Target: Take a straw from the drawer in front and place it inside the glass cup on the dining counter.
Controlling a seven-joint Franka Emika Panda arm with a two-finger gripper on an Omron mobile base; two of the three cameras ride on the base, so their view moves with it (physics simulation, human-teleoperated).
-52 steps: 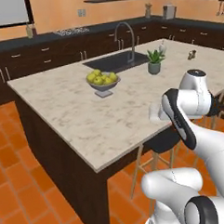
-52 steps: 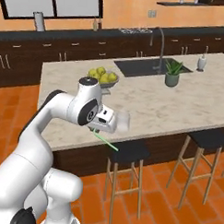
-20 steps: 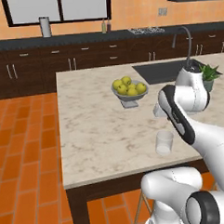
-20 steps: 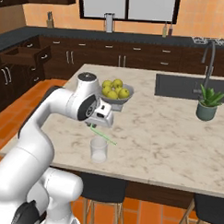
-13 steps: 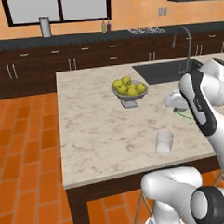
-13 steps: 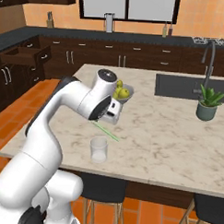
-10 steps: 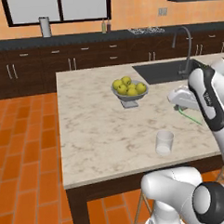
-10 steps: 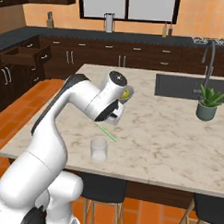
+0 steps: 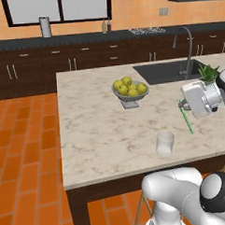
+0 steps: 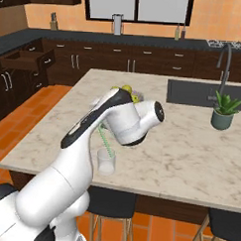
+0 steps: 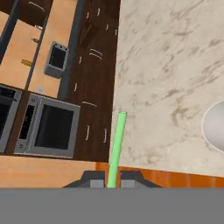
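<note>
I count one straw (image 11: 117, 146), one cup (image 9: 165, 143), one fruit bowl (image 9: 130, 91), one potted plant (image 10: 223, 110), one faucet (image 9: 186, 45). Gripper (image 11: 108, 183) is closed on the straw: in the hand view both dark tips sit tight against the green stick at the bottom, and it runs straight up between them. I see no bent end there. From the left base view the straw (image 9: 186, 120) hangs slanted below the white hand, over the counter (image 9: 91, 125), to the right of the cup and apart from it, not inside. From the right base view the straw (image 10: 105, 140) is partly behind the arm; its lower part lines up with the cup (image 10: 106, 161) rim, but I can't tell from that angle whether it's touching or in front. The cup stands upright near the counter's near edge, well apart from the bowl. The bowl in the right view is mostly hidden by the arm, just a bit of yellow-green fruit showing. In the hand view a pale round shape (image 11: 215, 127), cut off at the right edge, sits on the marble; could be the cup or the bowl, can't tell. One drawer (image 10: 26, 60) stands open at far left in the right view, contents not visible. Fruit count unclear, roughly five. Plant is half cut off by the arm in the left view.
</note>
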